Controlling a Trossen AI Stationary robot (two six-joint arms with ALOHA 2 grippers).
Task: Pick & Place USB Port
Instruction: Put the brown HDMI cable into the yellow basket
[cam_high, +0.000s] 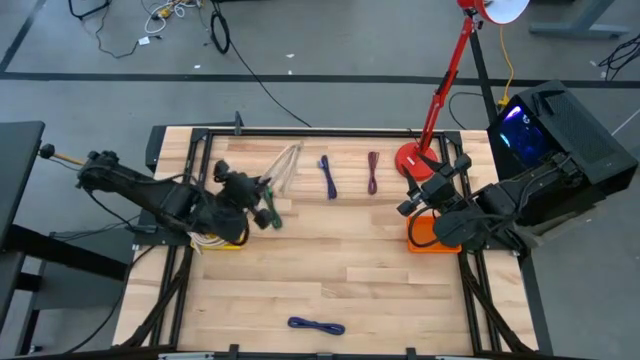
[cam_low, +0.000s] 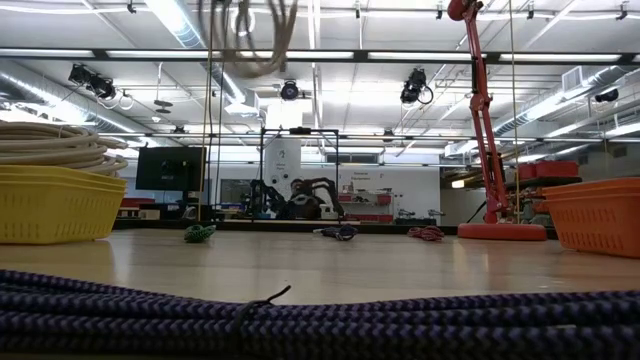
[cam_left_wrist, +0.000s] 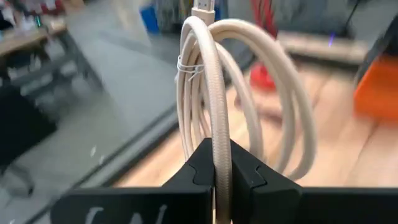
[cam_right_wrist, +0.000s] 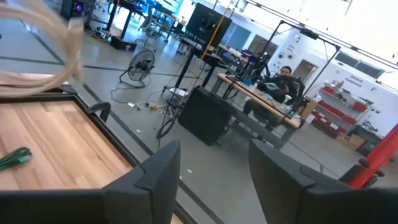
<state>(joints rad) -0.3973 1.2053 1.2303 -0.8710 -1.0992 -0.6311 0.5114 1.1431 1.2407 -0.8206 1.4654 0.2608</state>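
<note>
Left gripper (cam_left_wrist: 215, 177) clamps beige coiled cable (cam_left_wrist: 211, 93) aloft; right gripper (cam_right_wrist: 211, 180) gapes empty

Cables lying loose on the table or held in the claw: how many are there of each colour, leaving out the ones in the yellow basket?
Beige cable, clamped in the left gripper: 1
Blue cables: 2
Dark red cable: 1
Green cable: 1
Total: 5
</note>
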